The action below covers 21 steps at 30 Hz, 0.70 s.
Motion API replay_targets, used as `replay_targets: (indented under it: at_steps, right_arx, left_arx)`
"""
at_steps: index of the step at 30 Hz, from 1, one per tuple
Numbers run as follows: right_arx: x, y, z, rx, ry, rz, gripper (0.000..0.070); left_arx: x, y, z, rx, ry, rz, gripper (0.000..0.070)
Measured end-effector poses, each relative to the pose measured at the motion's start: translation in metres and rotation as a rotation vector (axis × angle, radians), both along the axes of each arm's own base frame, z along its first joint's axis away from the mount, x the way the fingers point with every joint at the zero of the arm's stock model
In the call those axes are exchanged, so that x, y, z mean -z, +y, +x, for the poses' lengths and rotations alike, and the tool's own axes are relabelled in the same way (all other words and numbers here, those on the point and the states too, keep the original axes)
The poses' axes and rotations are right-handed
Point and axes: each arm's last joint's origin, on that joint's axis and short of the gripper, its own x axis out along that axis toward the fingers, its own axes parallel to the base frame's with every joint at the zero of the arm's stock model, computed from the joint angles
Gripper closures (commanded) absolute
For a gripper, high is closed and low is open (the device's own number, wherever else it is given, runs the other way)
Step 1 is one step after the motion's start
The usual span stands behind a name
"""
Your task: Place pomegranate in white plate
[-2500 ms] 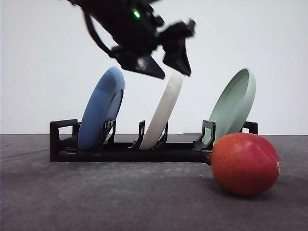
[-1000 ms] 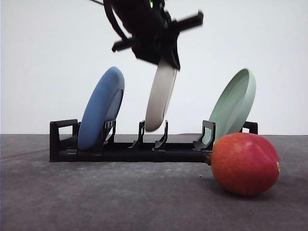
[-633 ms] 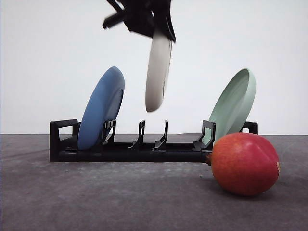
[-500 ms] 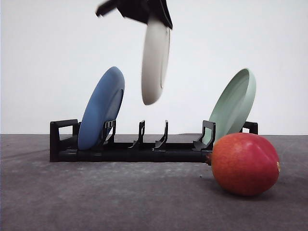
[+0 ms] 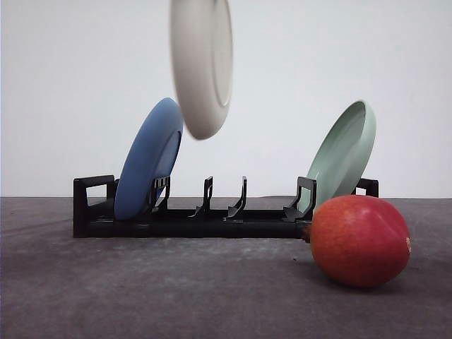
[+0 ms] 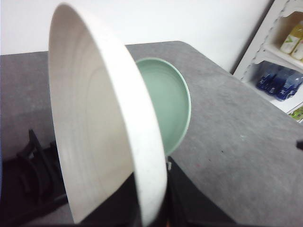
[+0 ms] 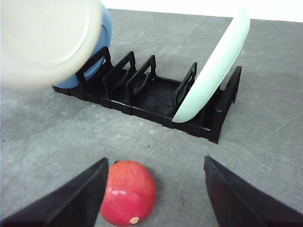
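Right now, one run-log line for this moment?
stage: plate lift | white plate: airborne above rack, in left pincer | pomegranate: on table by rack's right end | right pincer: open, over pomegranate

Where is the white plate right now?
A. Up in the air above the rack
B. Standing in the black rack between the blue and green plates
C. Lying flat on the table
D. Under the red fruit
A. The white plate hangs in the air above the black rack, whose middle slots stand bare between the blue plate and the green plate; the pomegranate sits on the table.
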Motion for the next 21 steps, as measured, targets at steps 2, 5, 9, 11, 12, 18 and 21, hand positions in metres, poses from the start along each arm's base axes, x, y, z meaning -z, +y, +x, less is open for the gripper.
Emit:
replay_targets:
  at_steps: [2, 5, 9, 11, 12, 18, 21]
  right_arx:
    - [0.0, 0.0, 0.0, 0.0, 0.0, 0.0, 0.0296]
    - [0.0, 0.0, 0.0, 0.0, 0.0, 0.0, 0.0296]
    - [0.0, 0.0, 0.0, 0.0, 0.0, 0.0, 0.0296]
    - [0.0, 0.0, 0.0, 0.0, 0.0, 0.0, 0.0296]
    - [0.0, 0.0, 0.0, 0.0, 0.0, 0.0, 0.0296]
    - [0.0, 0.0, 0.0, 0.005, 0.007, 0.01, 0.0296]
    - [0.0, 0.0, 0.0, 0.006, 0.008, 0.013, 0.0296]
  left_arx:
    - [0.009, 0.006, -0.012, 0.019, -0.015, -0.011, 0.0688]
    - [0.019, 0.013, -0.028, 0.066, -0.037, 0.002, 0.0688]
    - [0.03, 0.015, -0.043, 0.118, -0.058, 0.095, 0.0688]
    - [0.035, 0.014, -0.047, 0.139, -0.067, 0.179, 0.0688]
    - [0.038, 0.013, -0.05, 0.155, -0.076, 0.226, 0.0688]
    - [0.053, 0.006, -0.061, 0.298, -0.172, 0.493, 0.0689]
    - [0.063, 0.002, -0.064, 0.356, -0.217, 0.639, 0.0689]
